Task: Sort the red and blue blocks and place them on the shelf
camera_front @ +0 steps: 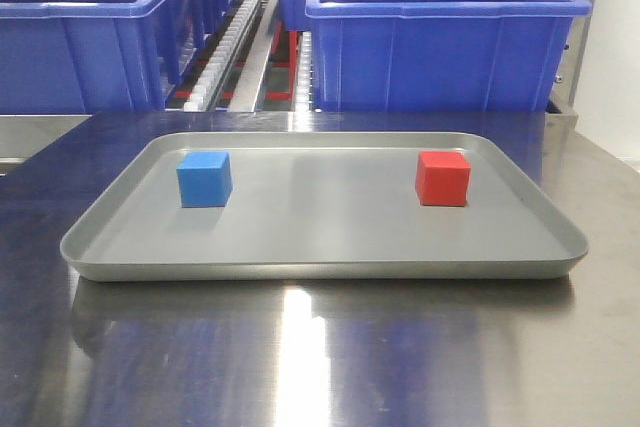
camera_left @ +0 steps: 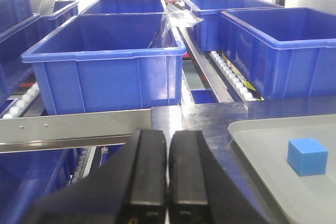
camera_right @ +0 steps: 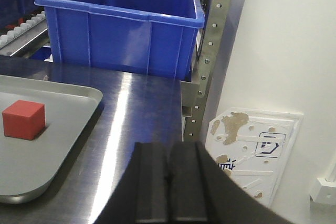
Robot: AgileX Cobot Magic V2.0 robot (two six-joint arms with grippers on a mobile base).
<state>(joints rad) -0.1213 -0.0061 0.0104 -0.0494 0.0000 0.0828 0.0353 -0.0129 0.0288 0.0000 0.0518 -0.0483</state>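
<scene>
Judging from nothing being lifted, we are at step 1. Left of the grey tray (camera_front: 320, 269), our left gripper (camera_left: 168, 148) has its fingers (camera_left: 149, 171) pressed together, empty. The blue block (camera_front: 205, 178) sits on the tray's left part, the red block (camera_front: 443, 178) on its right. Right of the tray, the right gripper (camera_right: 168, 156) is likewise clenched on nothing. Next, 1 gripper must spread over a block. Under the tray gleams a steel table (camera_front: 320, 367); behind it, blue bins (camera_front: 445, 37) rest on what may be roller shelving (camera_front: 222, 57).
</scene>
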